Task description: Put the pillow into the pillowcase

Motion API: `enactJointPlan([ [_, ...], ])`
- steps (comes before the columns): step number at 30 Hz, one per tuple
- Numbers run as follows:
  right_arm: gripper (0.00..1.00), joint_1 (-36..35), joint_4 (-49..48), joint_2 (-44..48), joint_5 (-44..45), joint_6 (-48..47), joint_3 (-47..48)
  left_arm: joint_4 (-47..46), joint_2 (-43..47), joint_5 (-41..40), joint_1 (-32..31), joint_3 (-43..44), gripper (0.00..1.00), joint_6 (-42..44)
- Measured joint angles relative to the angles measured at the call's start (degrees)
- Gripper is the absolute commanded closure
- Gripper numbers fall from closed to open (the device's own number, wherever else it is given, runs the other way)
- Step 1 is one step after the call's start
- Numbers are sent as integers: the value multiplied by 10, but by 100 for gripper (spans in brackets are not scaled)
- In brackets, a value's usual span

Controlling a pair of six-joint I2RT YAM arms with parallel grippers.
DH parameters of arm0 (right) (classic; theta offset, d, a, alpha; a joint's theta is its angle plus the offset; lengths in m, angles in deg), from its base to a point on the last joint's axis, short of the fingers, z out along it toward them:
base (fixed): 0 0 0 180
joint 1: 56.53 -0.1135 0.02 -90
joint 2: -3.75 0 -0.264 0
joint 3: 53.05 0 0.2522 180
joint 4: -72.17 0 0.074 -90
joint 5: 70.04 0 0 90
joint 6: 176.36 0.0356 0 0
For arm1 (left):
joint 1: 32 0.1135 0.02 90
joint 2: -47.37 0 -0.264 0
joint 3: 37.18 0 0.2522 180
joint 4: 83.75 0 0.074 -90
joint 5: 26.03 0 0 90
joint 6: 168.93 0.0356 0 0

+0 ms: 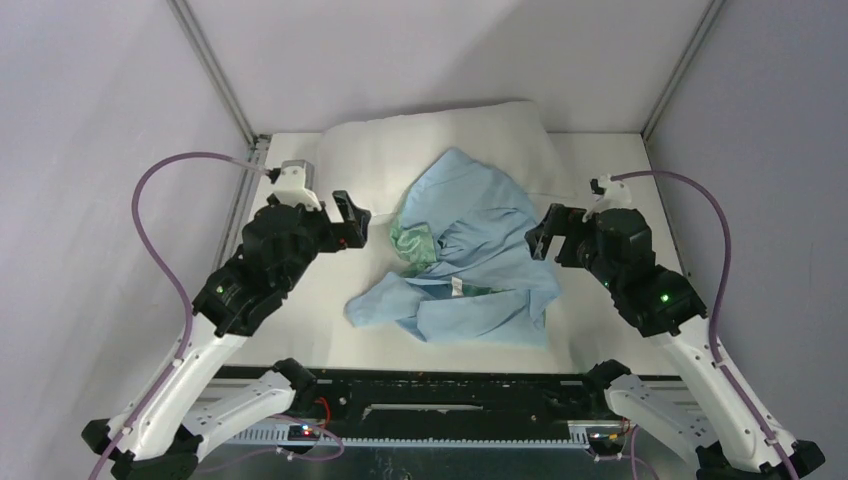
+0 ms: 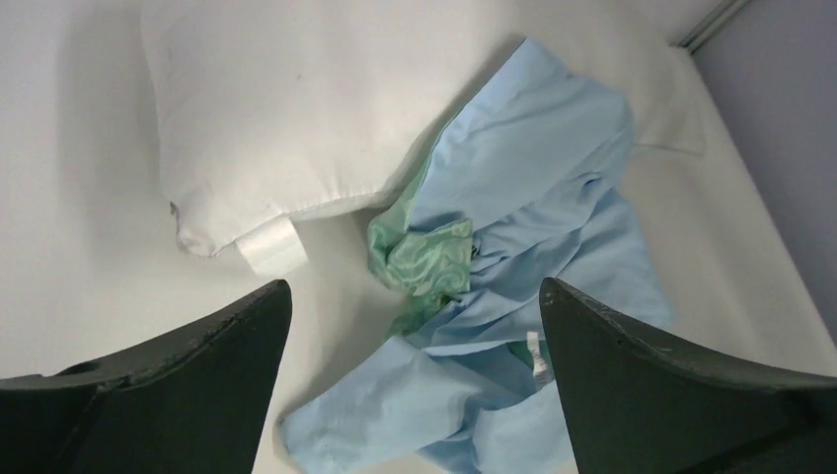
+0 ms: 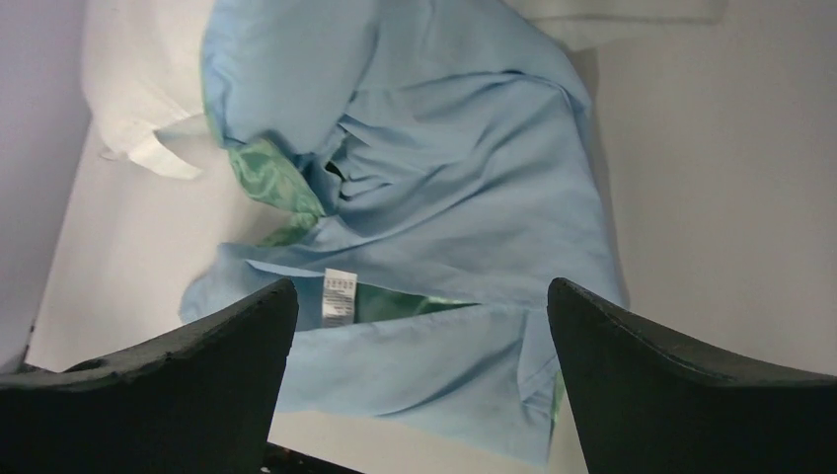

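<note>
The off-white pillow [image 1: 440, 130] lies at the back of the table, with its white tag [image 2: 268, 245] at the near left corner. The crumpled light blue pillowcase [image 1: 470, 250] is draped partly over the pillow's front edge and spreads toward me, showing greenish lining [image 2: 424, 259] and a small white label [image 3: 339, 291]. My left gripper [image 1: 358, 222] hovers open just left of the pillowcase, holding nothing. My right gripper [image 1: 540, 235] hovers open at the pillowcase's right edge, also holding nothing. In the wrist views, each gripper [image 2: 415, 291] [image 3: 422, 286] looks down on the blue cloth [image 3: 444, 178].
The white table surface [image 1: 610, 170] is boxed in by grey walls at the left, right and back, with metal corner posts [image 1: 215, 70]. A black rail [image 1: 440, 385] runs along the near table edge between the arm bases.
</note>
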Motion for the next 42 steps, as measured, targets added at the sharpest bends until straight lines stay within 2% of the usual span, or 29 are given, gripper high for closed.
enactJointPlan([
  [8,0,-10,15,-11,28,0,-19,19,0,-49,-14,-28,2,-11],
  [14,0,-20,16,-28,37,0,-20,19,0,-47,-6,-47,2,-14],
  [22,0,-81,19,-106,64,10,-21,-17,-48,28,24,-90,2,-46],
  [29,4,-167,-9,-234,65,27,-31,-86,-174,92,12,-146,1,-97],
  [35,5,-216,-69,-351,44,31,-29,-142,-223,105,-23,-204,15,-165],
  [38,6,-234,-88,-404,41,31,-17,-181,-224,109,-31,-268,27,-211],
  [40,7,-242,-101,-439,39,30,-7,-192,-224,109,-31,-305,42,-236],
  [42,7,-247,-108,-469,37,30,4,-198,-225,103,-31,-333,63,-256],
])
